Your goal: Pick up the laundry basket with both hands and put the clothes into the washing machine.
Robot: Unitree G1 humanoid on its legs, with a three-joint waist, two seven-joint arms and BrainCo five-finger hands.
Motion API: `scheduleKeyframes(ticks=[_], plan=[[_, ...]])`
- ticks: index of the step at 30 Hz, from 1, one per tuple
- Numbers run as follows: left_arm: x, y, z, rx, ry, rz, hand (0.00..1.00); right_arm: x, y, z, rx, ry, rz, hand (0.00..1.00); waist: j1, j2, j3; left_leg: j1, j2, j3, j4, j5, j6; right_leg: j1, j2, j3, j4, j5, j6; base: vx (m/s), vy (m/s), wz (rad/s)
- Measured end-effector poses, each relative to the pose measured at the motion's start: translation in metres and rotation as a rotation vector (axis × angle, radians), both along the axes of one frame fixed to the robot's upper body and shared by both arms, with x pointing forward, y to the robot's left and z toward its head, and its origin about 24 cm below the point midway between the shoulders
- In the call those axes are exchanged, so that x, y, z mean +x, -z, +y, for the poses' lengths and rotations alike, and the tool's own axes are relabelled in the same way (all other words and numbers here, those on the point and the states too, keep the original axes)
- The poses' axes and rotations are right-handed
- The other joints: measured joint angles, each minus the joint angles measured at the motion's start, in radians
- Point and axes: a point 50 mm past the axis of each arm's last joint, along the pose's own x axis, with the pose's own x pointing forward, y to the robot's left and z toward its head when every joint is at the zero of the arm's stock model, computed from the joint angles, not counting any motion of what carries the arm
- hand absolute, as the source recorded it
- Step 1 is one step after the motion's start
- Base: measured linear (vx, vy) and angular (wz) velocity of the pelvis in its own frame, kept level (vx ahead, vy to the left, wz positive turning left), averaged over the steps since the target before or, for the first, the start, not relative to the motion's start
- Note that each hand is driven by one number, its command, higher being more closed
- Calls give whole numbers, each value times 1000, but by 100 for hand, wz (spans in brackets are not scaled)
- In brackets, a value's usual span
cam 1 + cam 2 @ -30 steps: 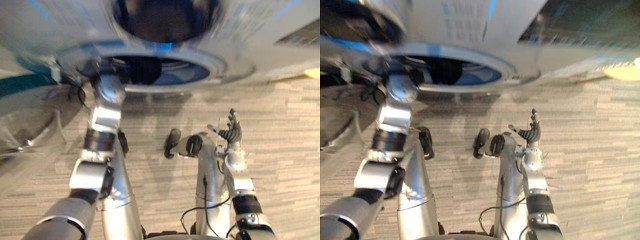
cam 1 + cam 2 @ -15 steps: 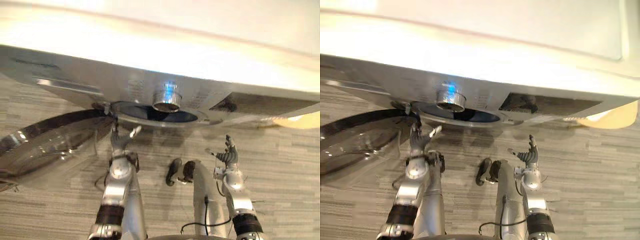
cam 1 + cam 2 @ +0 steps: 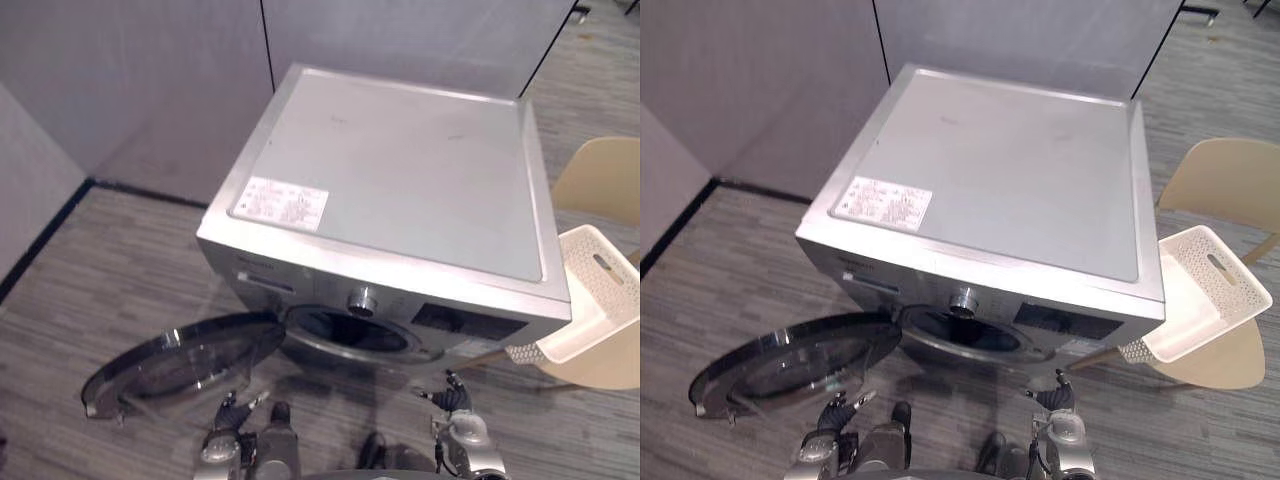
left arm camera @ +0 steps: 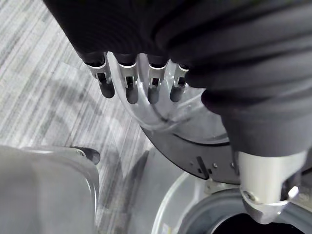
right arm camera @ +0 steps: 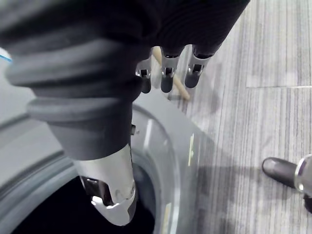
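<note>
A silver washing machine (image 3: 400, 190) stands in front of me with its round glass door (image 3: 180, 365) swung open to the left. Its drum opening (image 3: 350, 330) looks dark inside. A white perforated laundry basket (image 3: 590, 300) rests on a beige chair (image 3: 600, 175) to the right of the machine, and I see no clothes in it. My left hand (image 3: 228, 412) hangs low by the door's near edge with straight fingers (image 4: 131, 83) and holds nothing. Below the opening's right side, my right hand (image 3: 452, 398) is open and empty too, its thumb (image 5: 109, 195) near the drum rim.
Grey striped carpet (image 3: 90, 290) lies all around the machine. Grey partition walls (image 3: 150, 70) stand behind and to the left. The open door takes up the floor space at my front left.
The whole picture has swung from close under the machine's front to high above it, so the camera moved. The left hand has moved from the drum opening to beside the door.
</note>
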Motion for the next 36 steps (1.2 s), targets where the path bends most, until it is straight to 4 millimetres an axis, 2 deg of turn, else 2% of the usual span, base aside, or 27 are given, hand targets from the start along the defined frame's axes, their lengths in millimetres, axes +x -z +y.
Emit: scheduleKeyframes(ticks=[2, 4, 5, 6, 7, 8, 9, 10, 11, 12, 13, 14, 15, 16, 18, 19, 20, 21, 22, 23, 24, 25, 27, 31, 33, 34, 36], plan=[[3, -1, 1, 0, -8, -7, 0, 2, 0, 2, 5, -2, 0, 0, -4, -1, 1, 5, -4, 21, 8, 0, 0, -4, -4, 23, 4, 14, 4, -13, 68, -27], [11, -3, 1, 2, -5, -28, 0, -4, 4, 2, 11, 0, 27, 0, -6, 1, 2, 0, 1, 22, 30, 0, 2, -8, -2, 32, 31, 30, 29, -61, 45, 0], [14, -5, 1, 0, -11, -47, 0, -7, 7, 3, 16, 0, 45, 0, -1, 7, 5, 3, 17, 28, 22, 2, 21, -3, 3, 58, 70, 3, 53, -122, 16, 26], [16, -6, 1, 1, -17, -62, 0, -9, 8, 5, 21, 0, 51, 0, -9, 2, 16, 8, 5, 16, 20, 8, 26, -27, -36, 61, 276, -81, 50, -130, 3, 39], [15, -6, 3, 3, -18, -61, 0, -11, 9, 5, 23, -1, 60, 0, -8, -5, 13, 11, -1, 3, 20, 13, 24, -18, -52, 68, 352, -107, 60, -108, -48, 58], [11, -5, 6, 9, -28, -53, 0, -13, 11, 8, 26, -14, 75, 0, 1, -24, 2, 11, -10, -12, 34, 19, 18, 12, -76, 93, 418, -123, 82, -88, -133, 38], [10, -6, 13, 24, -40, -52, 0, -4, 9, 11, 26, -34, 62, 0, 10, -39, 8, -16, -16, -15, 66, 26, 8, 35, -65, 128, 359, -161, 106, -160, -211, 14], [10, -5, 7, 9, -52, -54, 0, 7, 3, 7, 5, -46, 30, 0, 32, -28, 4, -55, -4, -6, 71, 52, 11, 38, -32, 138, 276, -178, 84, -184, -192, -10], [10, -5, 2, -2, -59, -57, 0, 13, 0, 3, -7, -49, 15, 0, 41, -14, 8, -76, 6, -3, 67, 71, 14, 34, -18, 136, 235, -182, 76, -268, -172, -18], [13, -5, -6, -16, -61, -65, 0, 22, -5, -2, -26, -52, -13, 0, 49, 7, 5, -121, 17, -3, 55, 100, 9, 13, -1, 130, 186, -190, 46, -371, -160, 14], [19, -4, -23, -52, -31, -78, 0, 35, -15, -15, -67, -45, -51, 0, 51, 72, 28, -168, 34, -38, 3, 180, -10, -33, 30, 102, 178, -163, -3, -320, -133, 28], [21, -5, -25, -57, -23, -82, 0, 37, -16, -16, -70, -43, -56, 0, 49, 80, 34, -169, 33, -46, -14, 200, -15, -39, 32, 95, 181, -161, -8, -328, -118, 59], [25, -6, -29, -59, -3, -91, 0, 33, -15, -21, -82, -31, -35, 0, 38, 87, 46, -162, 28, -75, -110, 317, -48, -54, 32, 60, 181, -147, -30, -241, -78, 57], [28, -7, -28, -54, 2, -100, 0, 30, -12, -20, -78, -23, -24, 0, 28, 69, 57, -155, 19, -74, -123, 335, -66, -58, 14, 30, 179, -137, -54, -319, -107, 66], [31, -10, -26, -48, 4, -120, 0, 23, -9, -14, -62, -6, -21, 0, 24, 29, 80, -126, -11, -5, -1, 221, 1, -53, -30, 12, 174, -115, -79, -263, -62, 44], [36, -13, -27, -44, 13, -142, 0, 20, -9, -15, -66, -1, -23, 0, 15, 18, 84, -114, -17, 5, 77, 146, 12, -57, -48, 1, 168, -97, -78, -176, -13, 37], [38, -15, -28, -42, 24, -152, 0, 18, -9, -16, -69, 2, -25, 0, 7, 18, 83, -108, -14, 4, 111, 109, 9, -58, -51, -6, 159, -86, -76, -222, 93, 40], [39, -15, -28, -40, 35, -158, 0, 16, -9, -19, -73, 16, -20, 0, -6, 18, 83, -88, -6, 2, 168, 39, 9, -59, -54, -15, 128, -56, -70, -174, 122, 23], [40, -16, -29, -37, 44, -161, 0, 15, -8, -22, -77, 20, -14, 0, -8, 18, 84, -73, -4, 0, 188, 7, 12, -58, -54, -14, 106, -39, -62, -252, 201, 11], [42, -17, -30, -33, 58, -166, 0, 11, -6, -22, -74, 27, 2, 0, -17, 20, 82, -27, -5, -2, 178, -36, 18, -55, -50, -9, 57, -8, -55, -190, 198, -6], [40, -16, -31, -28, 73, -158, 0, 8, -4, -25, -78, 30, 19, 0, -27, 43, 68, 33, -8, 1, 68, -59, 15, -53, -33, -4, 2, 29, -36, -177, 208, -10], [39, -15, -32, -27, 85, -155, 0, 6, -4, -29, -84, 39, 25, 0, -29, 61, 57, 56, -4, -1, 3, -72, 9, -54, -18, -5, -24, 53, -27, -158, 205, -9], [49, -21, -23, 28, 156, -173, 0, -10, 5, -25, -49, 77, 68, 0, -41, 27, 55, 68, -43, 1, -89, -23, 18, -7, -27, -15, -175, 164, 5, -122, 190, 16], [63, -34, -15, 96, 208, -237, 0, -19, 9, -28, -45, 96, 96, 0, -69, 30, 50, 102, -102, -8, -105, -13, 37, 66, -71, -24, -254, 218, 42, -30, 187, 19], [84, -58, -4, 178, 245, -356, 0, -20, 10, -27, -40, 94, 98, 0, -76, 35, 48, 110, -113, -9, -114, -6, 47, 77, -78, -24, -271, 229, 46, -6, 95, 4], [99, -78, 4, 235, 266, -444, 0, -19, 9, -28, -43, 94, 95, 0, -78, 35, 48, 112, -117, -16, -123, -2, 50, 81, -77, -25, -286, 240, 41, 0, 0, 0], [114, -99, 12, 300, 283, -534, 0, -20, 9, -29, -47, 95, 96, 0, -79, 35, 48, 109, -122, -19, -125, -2, 51, 83, -73, -27, -298, 245, 42, 21, 4, 2]])
